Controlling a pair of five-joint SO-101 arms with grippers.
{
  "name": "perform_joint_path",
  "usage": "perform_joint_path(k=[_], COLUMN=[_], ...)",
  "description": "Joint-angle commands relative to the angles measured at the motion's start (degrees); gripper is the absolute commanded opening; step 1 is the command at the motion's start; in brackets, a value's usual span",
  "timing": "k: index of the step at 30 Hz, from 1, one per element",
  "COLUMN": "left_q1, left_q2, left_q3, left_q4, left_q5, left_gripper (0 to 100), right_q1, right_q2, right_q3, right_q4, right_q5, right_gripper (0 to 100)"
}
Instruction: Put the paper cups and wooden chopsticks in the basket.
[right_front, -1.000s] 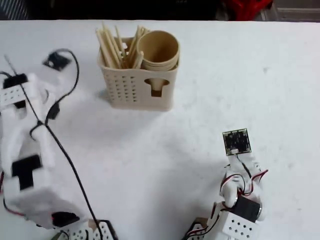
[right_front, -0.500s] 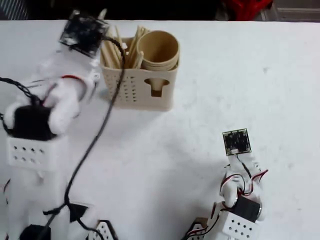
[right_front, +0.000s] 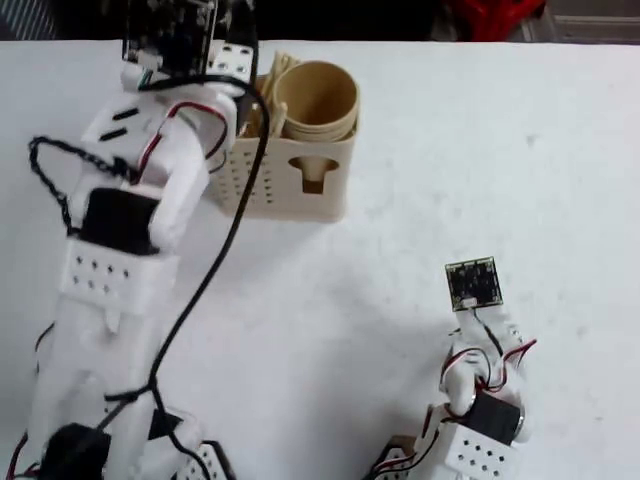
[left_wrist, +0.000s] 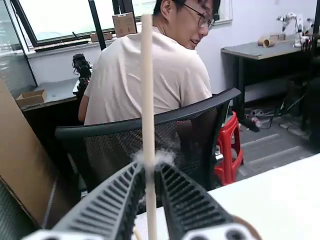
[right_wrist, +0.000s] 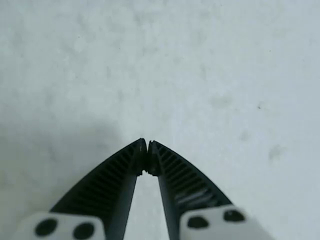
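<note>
Item count: one basket (right_front: 283, 172), one stack of paper cups (right_front: 318, 98), one bundle of wooden chopsticks (right_front: 268, 82) and one separate chopstick (left_wrist: 146, 90).

1. Basket. It stands upright on the white tabletop (right_front: 450, 150), toward the far edge. Its front wall is perforated and has one cut-out.
2. Paper cups. The cups are nested in a single stack inside the basket, in the section on the right arm's side, with the open mouth facing up. The number of cups in the stack cannot be read.
3. Chopsticks in the basket. The bundle stands on end in the section next to the cups. The left arm (right_front: 130, 220) covers part of it, so the sticks cannot be counted.
4. Left gripper (left_wrist: 148, 167). The fingers are clamped on the single chopstick. It stands upright, with most of its length projecting above the fingertips. In the high view the left arm extends across the tabletop, with its wrist end over the basket's chopstick section.
5. Right gripper (right_wrist: 146, 145). The fingers are closed tip to tip with nothing between them, and they point down at bare tabletop. The right arm (right_front: 480, 390) sits at the near edge, well apart from the basket.
</note>
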Motion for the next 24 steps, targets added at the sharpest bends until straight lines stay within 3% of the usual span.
perform_joint_path(k=[1,18,24], left_q1=[0.3,0.3,0.3], left_q2=[2.7,4.1,3.9], left_q3=[-1.4,-1.0,-1.3], left_q4=[-5.3,-7.3,-4.4], left_q5=[3.8,4.2,4.0], left_gripper=[3,3,11], right_q1=[0.5,0.5,0.5], right_q2=[-0.7,-0.7,-0.7], right_q3=[0.4,0.4,0.4], right_q4=[-0.7,-0.7,-0.7], right_q5=[0.1,0.1,0.1], right_gripper=[1.8,1.8,1.8])
